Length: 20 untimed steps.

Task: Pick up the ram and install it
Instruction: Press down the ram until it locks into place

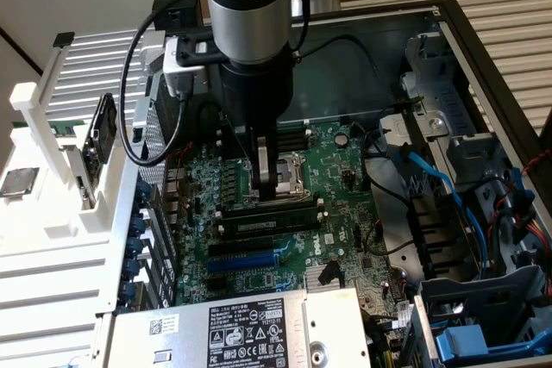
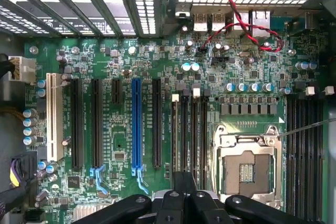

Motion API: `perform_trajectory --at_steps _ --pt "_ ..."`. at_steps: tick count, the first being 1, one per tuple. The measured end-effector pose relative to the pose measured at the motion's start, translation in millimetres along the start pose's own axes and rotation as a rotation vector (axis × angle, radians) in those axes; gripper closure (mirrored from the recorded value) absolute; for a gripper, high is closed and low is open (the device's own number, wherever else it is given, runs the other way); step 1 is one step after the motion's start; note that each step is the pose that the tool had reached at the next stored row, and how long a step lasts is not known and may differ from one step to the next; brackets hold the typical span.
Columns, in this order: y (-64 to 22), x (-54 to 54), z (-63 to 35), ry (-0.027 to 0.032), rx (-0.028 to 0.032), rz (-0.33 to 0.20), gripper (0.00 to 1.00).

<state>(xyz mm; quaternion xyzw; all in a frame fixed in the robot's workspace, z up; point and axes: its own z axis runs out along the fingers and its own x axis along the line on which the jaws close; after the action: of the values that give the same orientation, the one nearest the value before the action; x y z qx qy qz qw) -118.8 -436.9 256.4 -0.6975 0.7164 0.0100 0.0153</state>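
Showing an open grey metal computer case (image 1: pixel 483 58) with its green motherboard (image 1: pixel 345 187) exposed, as I watch from the remote station. The claw (image 1: pixel 272 187) hangs over the board beside the square metal processor socket (image 2: pixel 247 169), its dark fingers drawn fully together. The ram (image 1: pixel 293 208), a long, narrow, dark memory stick, lies along the memory slot nearest the expansion slots, directly beneath the claw's tips. I cannot tell whether the tips touch its upper edge or whether it is fully seated. I judge the stick light, thin and stiff, yet fragile at its chips and contact edge. It is best held by the long upper edge near the middle, or by the short ends, with pressure kept even along its length. Counts: one ram, one claw and one processor socket. There are two banks of black memory slots (image 2: pixel 202 124), one on either side of the socket, four to a bank as I count them. One blue expansion slot (image 2: pixel 136 124) sits among black ones.
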Motion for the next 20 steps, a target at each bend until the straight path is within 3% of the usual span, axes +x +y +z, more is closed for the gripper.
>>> perform_trajectory --at_steps 20 --pt "0.0 -0.1 0.1 0.0003 0.0100 0.275 0.89"
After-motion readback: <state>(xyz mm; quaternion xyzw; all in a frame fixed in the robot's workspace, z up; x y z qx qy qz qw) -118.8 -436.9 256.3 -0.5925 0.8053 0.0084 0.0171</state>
